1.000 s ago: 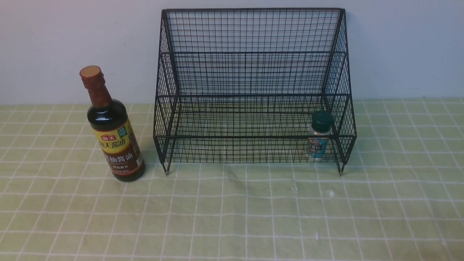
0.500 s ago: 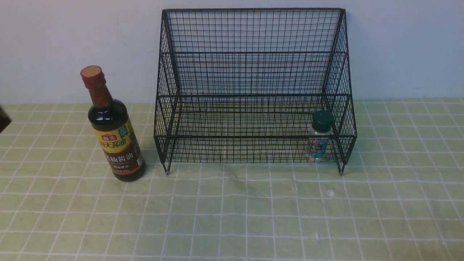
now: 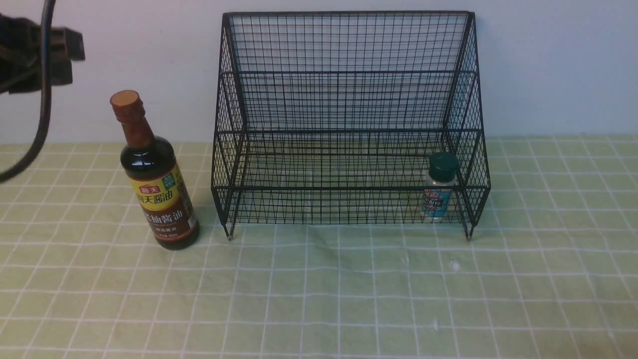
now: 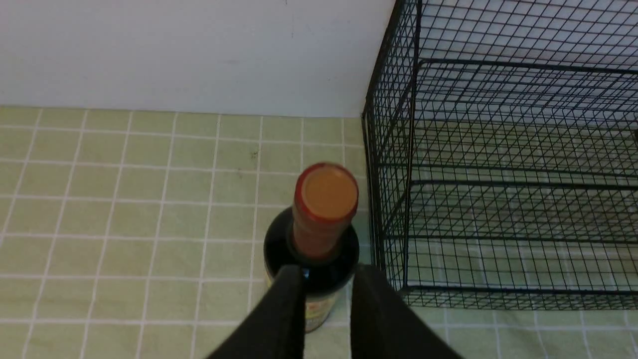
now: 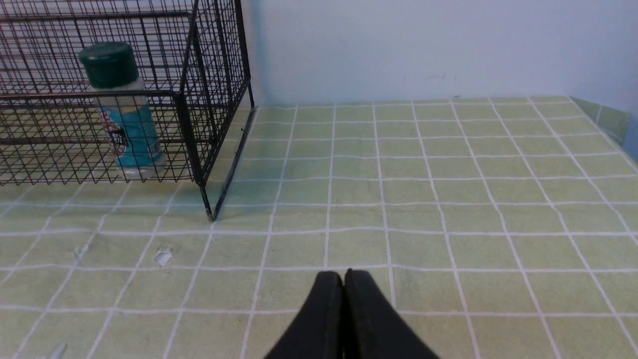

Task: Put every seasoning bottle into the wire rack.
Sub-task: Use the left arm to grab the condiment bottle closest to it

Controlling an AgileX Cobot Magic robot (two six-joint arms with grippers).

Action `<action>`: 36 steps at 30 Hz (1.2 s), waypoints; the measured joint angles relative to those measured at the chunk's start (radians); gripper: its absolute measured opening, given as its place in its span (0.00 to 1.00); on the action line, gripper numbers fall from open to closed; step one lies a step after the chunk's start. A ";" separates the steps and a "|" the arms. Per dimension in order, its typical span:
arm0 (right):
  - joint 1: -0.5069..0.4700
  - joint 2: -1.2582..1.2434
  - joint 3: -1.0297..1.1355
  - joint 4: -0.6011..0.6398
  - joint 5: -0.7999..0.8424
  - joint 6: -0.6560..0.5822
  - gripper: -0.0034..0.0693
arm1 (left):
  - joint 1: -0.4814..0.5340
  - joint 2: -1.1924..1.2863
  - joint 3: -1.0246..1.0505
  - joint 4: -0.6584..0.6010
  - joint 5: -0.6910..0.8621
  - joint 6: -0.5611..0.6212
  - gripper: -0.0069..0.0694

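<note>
Soy-sauce bottle (image 3: 154, 175), yellow label "海天酱油"; blue-labelled shaker (image 3: 439, 189)

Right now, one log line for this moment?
soy-sauce bottle upright, left of wire rack; shaker in rack; left gripper open, empty; right gripper shut, empty

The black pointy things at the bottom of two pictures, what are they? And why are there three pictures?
They are the robot's two end effectors, its pinching hands. One camera looks forward from between the arms, and one rides on each wrist. The left end effector is a little open, higher than the soy-sauce bottle and not touching it. That bottle stands on the green checked cloth beside the wire rack. The right end effector is shut and empty. The small shaker stands inside the rack's lower tier. Nothing is held.
</note>
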 joint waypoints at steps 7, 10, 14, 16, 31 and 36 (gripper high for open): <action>0.000 0.000 0.000 0.000 0.000 0.000 0.03 | -0.005 0.181 -0.140 -0.011 0.108 0.029 0.44; 0.000 0.000 0.000 0.000 0.000 0.000 0.03 | -0.022 0.244 -0.153 -0.012 0.120 0.049 0.60; 0.000 0.000 0.000 0.000 0.000 0.000 0.03 | -0.041 0.287 -0.153 -0.004 0.109 0.093 0.78; 0.000 0.000 0.000 0.000 0.000 0.000 0.03 | -0.044 0.308 -0.155 0.001 0.089 0.101 0.89; 0.000 0.000 0.000 0.000 0.000 0.000 0.03 | -0.044 0.429 -0.158 0.049 0.050 0.104 0.82; 0.000 0.000 0.000 0.000 0.000 0.000 0.03 | -0.044 0.432 -0.158 0.049 0.051 0.104 0.44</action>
